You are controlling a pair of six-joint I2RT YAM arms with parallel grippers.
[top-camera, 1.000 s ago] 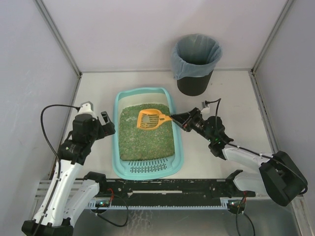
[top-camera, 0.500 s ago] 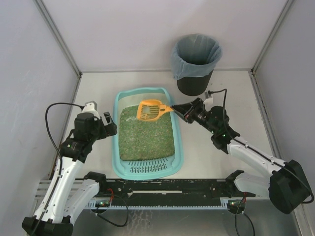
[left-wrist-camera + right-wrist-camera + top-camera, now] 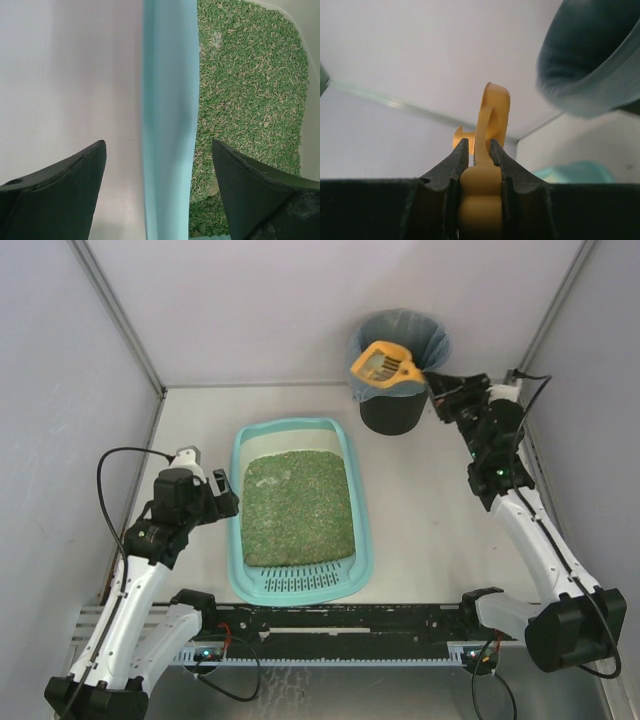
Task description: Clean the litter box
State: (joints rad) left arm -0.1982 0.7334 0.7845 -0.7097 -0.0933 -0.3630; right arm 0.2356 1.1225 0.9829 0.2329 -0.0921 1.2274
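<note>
Now the right gripper (image 3: 432, 381), clamped on the handle of the orange scoop (image 3: 383, 362), has swung away from the litter (image 3: 298, 510) to the bin (image 3: 395, 418), at 1 o'clock from the litter box (image 3: 290, 427). The scoop's head is over the bin's mouth, so I judge emptying comes next. The left gripper (image 3: 222, 495), jaws apart, straddles the box's 9 o'clock rim. The box lies mid-counter (image 3: 430, 520).

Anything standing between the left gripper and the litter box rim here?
Nothing visible. The left gripper is open, its jaws either side of the litter box rim: one finger over the table, the other over the litter. The scoop is off over the bin, held in the right gripper.
</note>
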